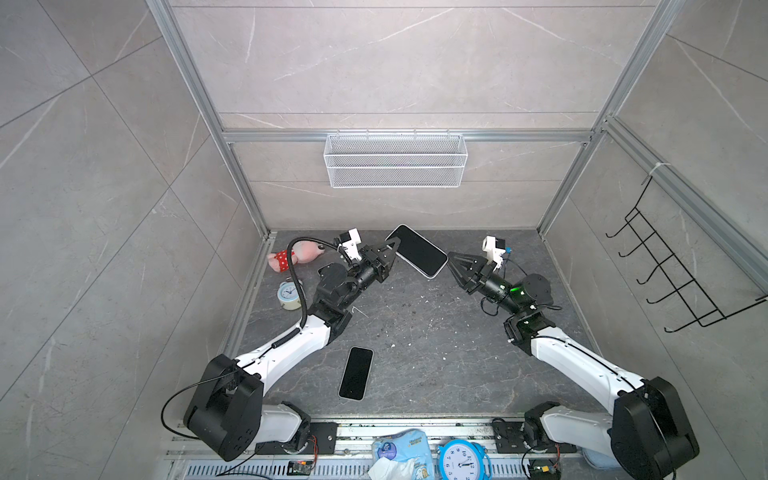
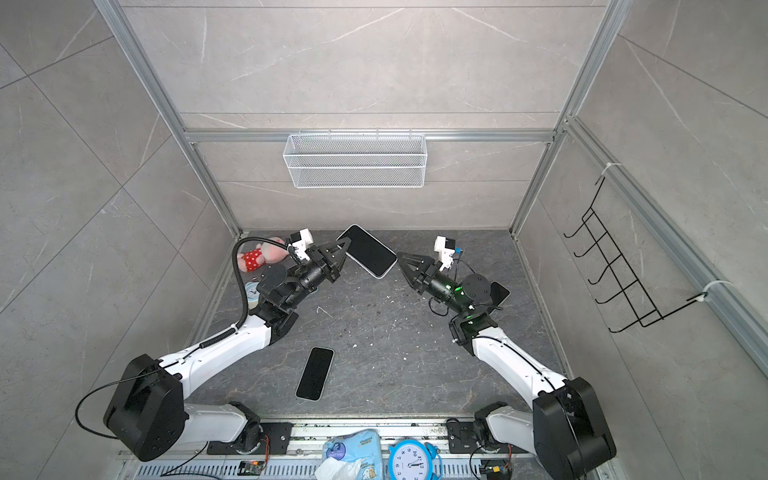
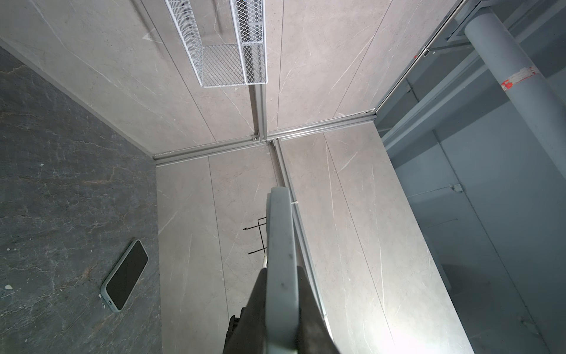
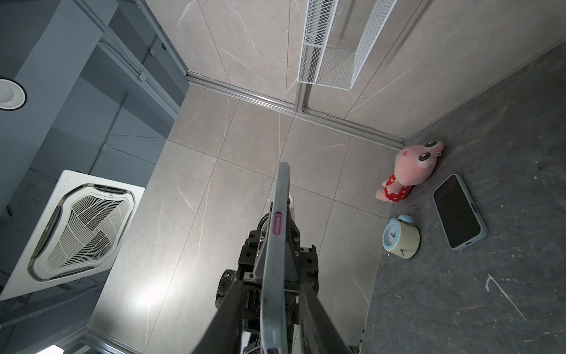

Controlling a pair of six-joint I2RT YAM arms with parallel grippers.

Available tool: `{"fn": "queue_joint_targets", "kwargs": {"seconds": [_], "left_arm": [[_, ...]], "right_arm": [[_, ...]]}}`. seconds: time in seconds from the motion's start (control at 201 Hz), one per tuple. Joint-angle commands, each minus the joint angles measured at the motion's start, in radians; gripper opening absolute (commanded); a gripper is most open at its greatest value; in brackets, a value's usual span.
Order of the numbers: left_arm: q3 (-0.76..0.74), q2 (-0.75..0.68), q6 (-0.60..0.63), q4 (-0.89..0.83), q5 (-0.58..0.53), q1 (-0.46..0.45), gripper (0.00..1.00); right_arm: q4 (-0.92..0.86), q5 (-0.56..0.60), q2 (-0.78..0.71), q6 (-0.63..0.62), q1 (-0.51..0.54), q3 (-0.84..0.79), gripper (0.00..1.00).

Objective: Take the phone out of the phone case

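Blue clock (image 1: 461, 459) stands closest, past the front edge of the bench (image 1: 436, 353), and a spare phone (image 1: 356, 373) lies near that edge. Farther back, the phone (image 1: 417, 250) sits in its phone case (image 3: 281, 260), held up by the middle of the back edge. Left jaws are clamped on one end; right jaws sit around the other, but I cannot tell if they squeeze.

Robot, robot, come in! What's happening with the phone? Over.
Left hand shut on cased phone, held off the table. Right hand at its other end, grip unclear. Nothing blocking.
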Motion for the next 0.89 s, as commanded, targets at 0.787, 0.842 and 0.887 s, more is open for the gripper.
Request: {"fn": "queue_joint_targets", "kwargs": {"seconds": [0.787, 0.842, 0.887], "left_arm": [[0.043, 0.041, -0.027, 0.149, 0.008, 0.005, 0.00], [0.036, 0.047, -0.037, 0.154, -0.002, 0.004, 0.00], [0.032, 0.055, -0.043, 0.156, -0.009, 0.005, 0.00]], "right_arm": [[0.024, -0.009, -0.006, -0.009, -0.001, 0.025, 0.09], [0.040, -0.004, -0.008, 0.006, -0.001, 0.032, 0.09], [0.053, -0.001, -0.010, 0.021, -0.001, 0.047, 0.09]]}}
